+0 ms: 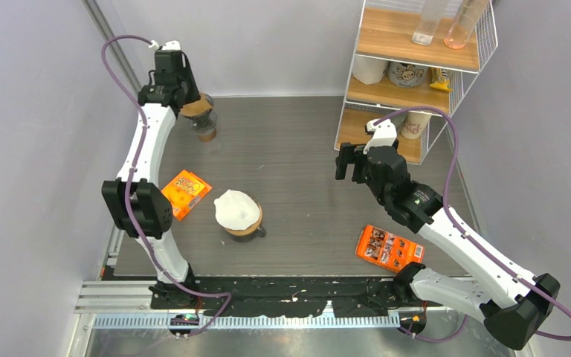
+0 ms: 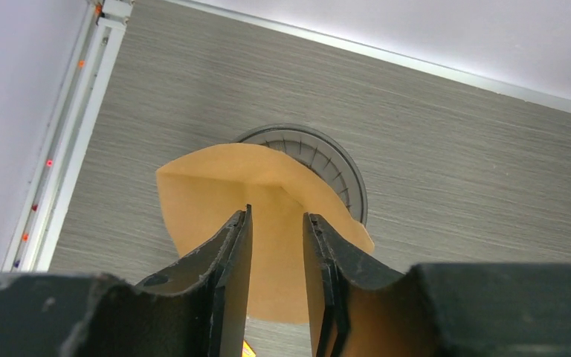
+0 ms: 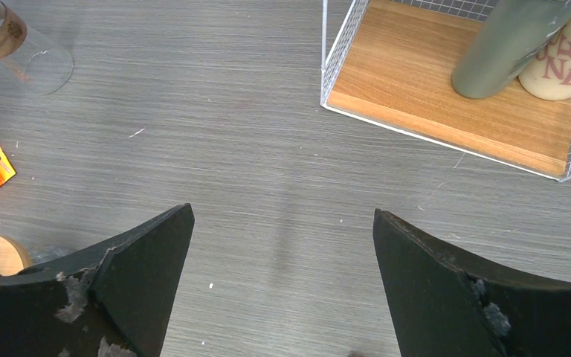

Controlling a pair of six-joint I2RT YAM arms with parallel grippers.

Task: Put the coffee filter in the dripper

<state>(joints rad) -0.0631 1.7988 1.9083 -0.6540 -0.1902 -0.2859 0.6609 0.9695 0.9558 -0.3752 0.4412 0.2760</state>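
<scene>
1. Two items share the far left of the table (image 1: 305,149): the brown coffee filter (image 2: 215,186) and the ribbed glass dripper (image 2: 327,160). The filter is seen over the dripper's mouth, covering the left part of the rim, while the right inner wall is left exposed. Whether it is fully seated cannot be told.
2. The left gripper (image 2: 279,216) is positioned directly above the filter. Its jaws are narrowly parted, and brown paper is visible through the gap. Whether the paper is pinched or released cannot be told.
3. An orange packet (image 1: 186,192) is laid flat beside the left arm's elbow.
4. A white paper filter (image 1: 236,208) is set in a brown-collared vessel (image 1: 247,229) near the middle of the table.
5. A second orange packet (image 1: 389,247) is found near the front edge, right of centre.
6. The right gripper (image 3: 282,212) is held above bare tabletop with its jaws spread wide, and nothing is held between them.
7. A wire shelf rack (image 1: 416,67) with wooden boards is placed at the far right, with cups and containers on it.
</scene>
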